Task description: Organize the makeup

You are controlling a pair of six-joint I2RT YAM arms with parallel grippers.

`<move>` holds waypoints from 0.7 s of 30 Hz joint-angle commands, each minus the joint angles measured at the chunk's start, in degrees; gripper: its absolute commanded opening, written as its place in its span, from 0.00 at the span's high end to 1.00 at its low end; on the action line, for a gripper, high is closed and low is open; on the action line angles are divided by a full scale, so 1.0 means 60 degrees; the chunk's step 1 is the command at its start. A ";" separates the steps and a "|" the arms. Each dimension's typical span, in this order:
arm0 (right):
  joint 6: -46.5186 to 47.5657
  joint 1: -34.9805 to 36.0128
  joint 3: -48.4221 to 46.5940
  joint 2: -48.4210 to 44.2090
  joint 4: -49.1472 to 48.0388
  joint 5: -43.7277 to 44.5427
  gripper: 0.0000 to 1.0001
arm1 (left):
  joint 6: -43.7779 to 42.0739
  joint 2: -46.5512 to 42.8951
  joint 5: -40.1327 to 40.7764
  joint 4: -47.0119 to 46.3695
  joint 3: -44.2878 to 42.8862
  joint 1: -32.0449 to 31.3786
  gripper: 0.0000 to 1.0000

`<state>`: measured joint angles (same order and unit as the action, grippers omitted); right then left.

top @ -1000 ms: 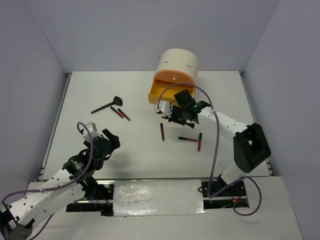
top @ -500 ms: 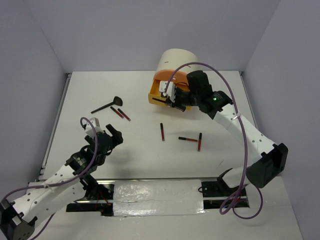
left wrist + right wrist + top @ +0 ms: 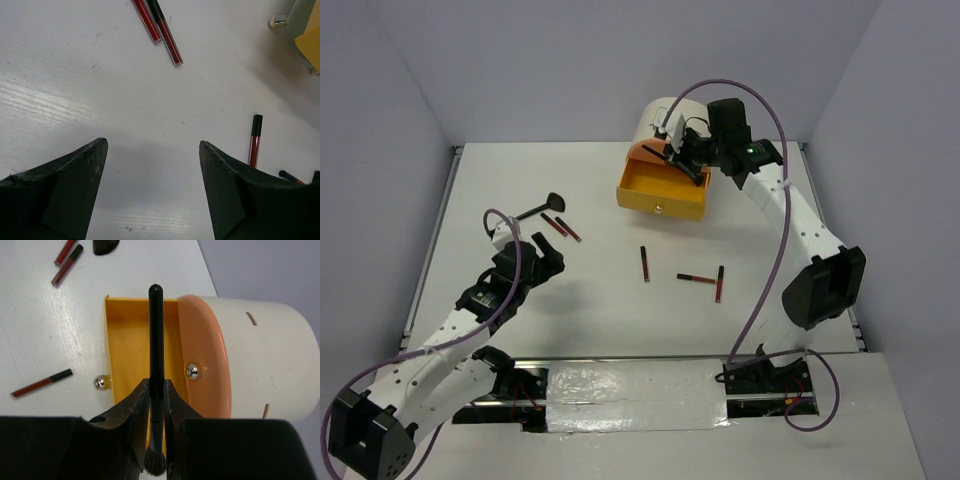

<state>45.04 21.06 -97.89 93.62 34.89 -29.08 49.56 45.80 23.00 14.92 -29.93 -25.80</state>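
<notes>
My right gripper [image 3: 157,385] is shut on a black brush [image 3: 155,325], whose handle points out over the open yellow drawer [image 3: 125,340] while its bristles sit back between the fingers. From above, that gripper [image 3: 682,150] hovers over the drawer [image 3: 660,190]. A second black brush [image 3: 538,209] lies at the far left, with two dark-red sticks [image 3: 561,227] beside it. Three more sticks [image 3: 645,263] [image 3: 696,278] [image 3: 720,283] lie mid-table. My left gripper [image 3: 545,268] stands open above bare table, short of the two sticks [image 3: 160,25], its fingers [image 3: 75,180] holding nothing.
The cream cylinder [image 3: 670,115] stands at the back centre, with a shut orange drawer front [image 3: 205,355] above the open one. Grey walls close in the table at the back and both sides. A stick [image 3: 255,145] lies just right of my left gripper.
My right arm has lifted the brush from the table's middle up and back, over the open drawer. My left arm has reached forward toward the two sticks, staying open.
</notes>
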 commanded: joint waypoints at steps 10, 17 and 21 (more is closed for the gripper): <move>0.0785 -0.0053 -0.0122 0.1256 0.0234 0.0481 0.68 | -0.0131 0.0553 -0.0245 0.0515 -0.1001 0.1281 0.21; 0.0391 -0.0053 0.0025 0.0935 0.0102 0.0613 0.36 | -0.0495 0.1813 -0.1255 0.0575 -0.2083 0.2803 0.28; -0.0019 -0.0227 -0.0019 0.0350 0.0088 0.0221 0.20 | -0.1504 0.3055 -0.1796 0.0649 -0.3007 0.3420 0.32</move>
<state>47.40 20.60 -97.82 100.95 36.64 -25.78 46.37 60.51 16.10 19.33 -43.11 -7.46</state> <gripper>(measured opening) 0.769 0.685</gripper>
